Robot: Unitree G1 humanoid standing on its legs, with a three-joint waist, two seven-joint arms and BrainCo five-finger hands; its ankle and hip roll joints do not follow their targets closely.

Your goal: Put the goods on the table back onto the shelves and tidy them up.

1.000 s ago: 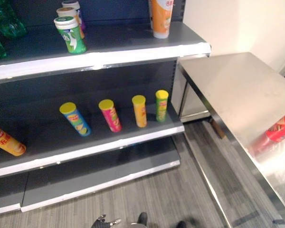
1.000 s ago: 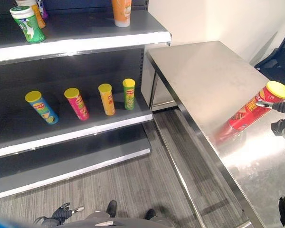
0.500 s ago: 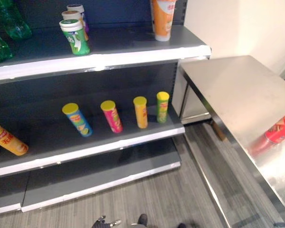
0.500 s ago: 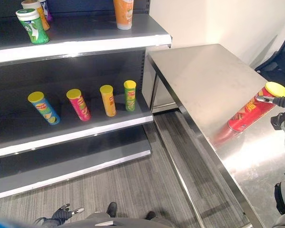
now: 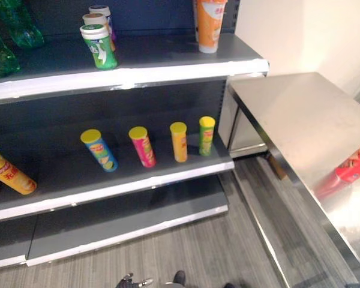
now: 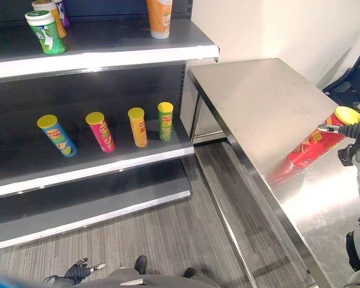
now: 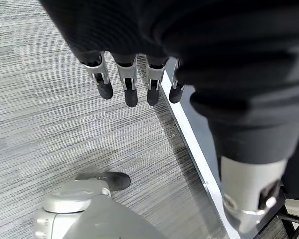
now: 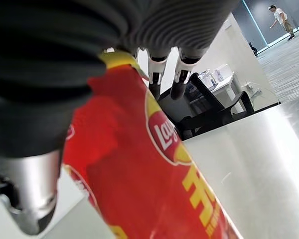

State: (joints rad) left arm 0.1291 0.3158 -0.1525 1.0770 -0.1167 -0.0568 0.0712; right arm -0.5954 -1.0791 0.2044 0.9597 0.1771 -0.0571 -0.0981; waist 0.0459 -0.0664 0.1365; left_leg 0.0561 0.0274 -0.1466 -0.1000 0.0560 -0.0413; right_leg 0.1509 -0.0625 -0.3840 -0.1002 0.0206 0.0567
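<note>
A red chip can (image 6: 312, 144) with a yellow lid stands on the steel table (image 6: 258, 102) near its right side, its edge also showing in the left eye view (image 5: 355, 168). My right hand (image 6: 355, 131) is at the can's top, one finger reaching across the lid. In the right wrist view the can (image 8: 149, 169) lies against the palm and the fingers (image 8: 159, 74) stretch straight past it, so the hand is open. My left hand (image 7: 131, 84) hangs low over the carpet with straight fingers, holding nothing, and shows at the bottom of the right eye view (image 6: 78, 271).
On the middle shelf (image 5: 108, 189) stand blue (image 5: 99, 150), pink (image 5: 143, 146), orange (image 5: 179, 141) and green (image 5: 206, 135) chip cans, with a yellow one (image 5: 11, 174) at the far left. The top shelf holds a green-white canister (image 5: 99, 45), an orange cup (image 5: 210, 24) and green bottles (image 5: 6, 36).
The head camera has shifted a little, so the shelves sit slightly lower in view. My right hand stays at the red can's top. The left hand has not moved.
</note>
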